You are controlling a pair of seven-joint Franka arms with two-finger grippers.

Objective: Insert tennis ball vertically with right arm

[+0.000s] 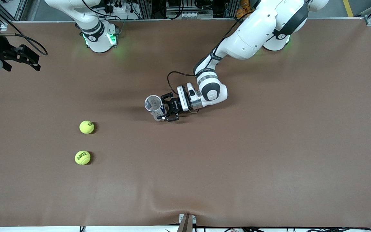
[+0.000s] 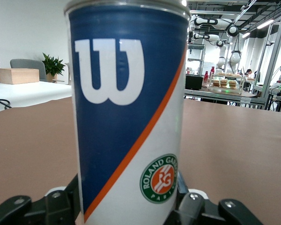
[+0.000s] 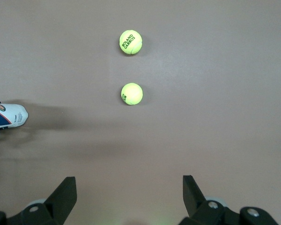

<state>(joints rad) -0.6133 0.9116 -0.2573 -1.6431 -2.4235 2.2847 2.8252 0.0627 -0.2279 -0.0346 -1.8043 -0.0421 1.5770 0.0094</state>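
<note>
while the left gripper [image 1: 166, 110] clamps its black fingers [image 2: 56, 204] on the upright tennis ball can [image 1: 155, 108], the can's open round mouth shows a see-through wall and i cannot tell if anything lies inside. its label is glossy blue and white with an orange stripe. two fuzzy yellow tennis balls [image 1: 86, 127] [image 1: 82, 157] rest on the brown table cover [image 1: 269, 161], apart from each other, well away from that gripper toward the right arm's end. the right gripper [image 3: 129, 197] waits high, jaws spread wide, empty, over bare cover near the balls.
</note>
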